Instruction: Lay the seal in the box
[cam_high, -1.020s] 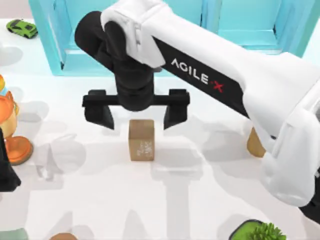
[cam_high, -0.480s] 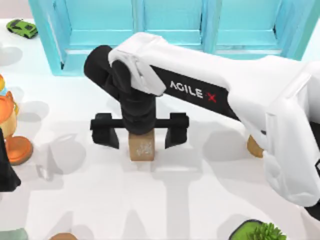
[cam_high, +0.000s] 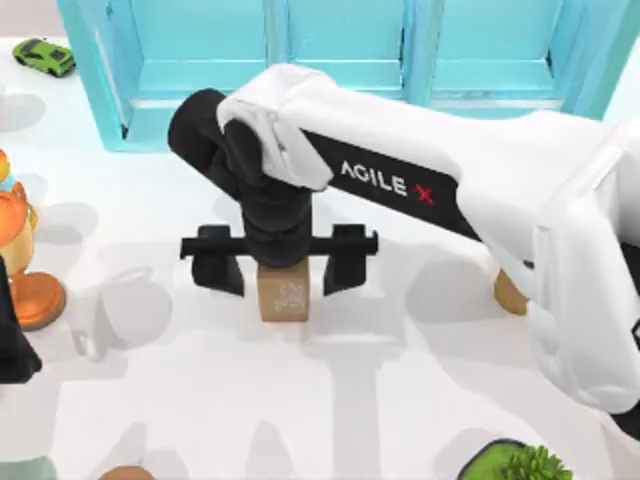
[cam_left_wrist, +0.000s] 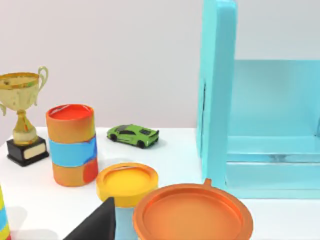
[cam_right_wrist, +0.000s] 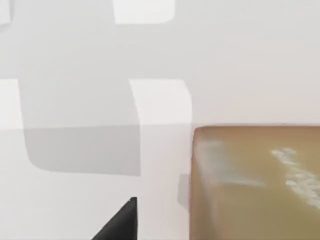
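While the white table is spreading under everything, the light-blue shelf unit is standing along its far edge. My right arm is reaching in from the table's right side toward the middle, and it is covering much of that half. Its gripper is hanging directly over the seal, with the two black fingers standing wide apart, one on each side of the block and clear of its sides, so the claw is open and holding nothing. The seal is sitting upright on the table near the centre, in front of the shelf unit, with its whitish mark facing up; the wrist is hiding its far part. From the right wrist view, the seal is lying close below the camera, tan with pale marks on it, resting on the white surface.

My left arm is sitting parked at the table's left edge, and I cannot tell how its claw is set. From the left wrist view, an orange lid, a striped orange and blue can, a gold trophy and a green toy car are standing on the table near the shelf.
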